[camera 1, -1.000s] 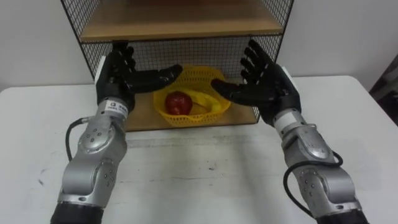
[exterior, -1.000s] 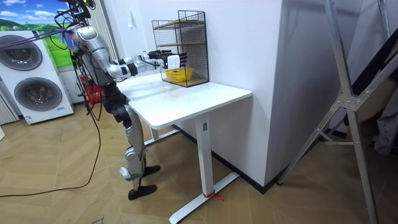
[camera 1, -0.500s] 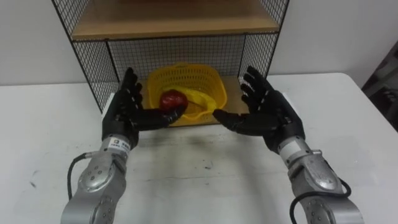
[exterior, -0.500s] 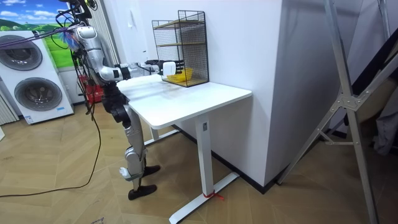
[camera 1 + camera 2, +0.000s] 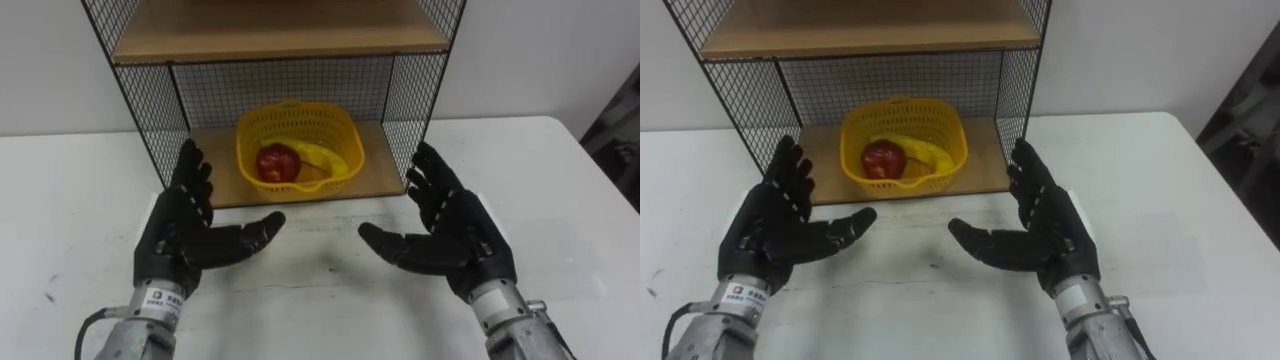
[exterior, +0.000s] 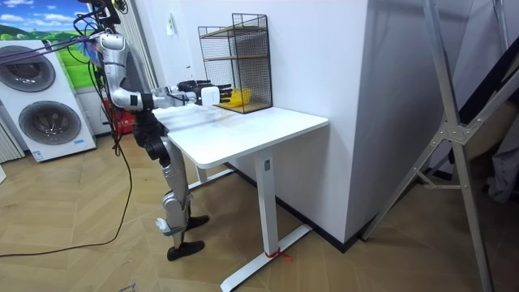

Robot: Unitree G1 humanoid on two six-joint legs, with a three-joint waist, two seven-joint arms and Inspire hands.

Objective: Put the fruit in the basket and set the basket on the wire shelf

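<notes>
The yellow basket (image 5: 320, 125), round-cornered with an openwork lattice wall, sat on the lower board (image 5: 380, 172) of the wire shelf (image 5: 405, 90), a black mesh frame with pale wooden boards. Inside it lay a glossy red apple (image 5: 277, 162) on the left and a curved yellow banana (image 5: 326, 158) beside it on the right. The shelf stood at the table's far edge against a plain white wall (image 5: 540, 50).

The left hand (image 5: 185, 235) and the right hand (image 5: 462, 238), both black and jointed, hovered over the smooth white table (image 5: 320, 300) in front of the shelf, palms turned toward each other, fingers spread and released, holding nothing.

The robot stood at the table's near edge on a wooden herringbone floor (image 6: 97, 259), with two washing machines (image 6: 40, 122) behind it.
</notes>
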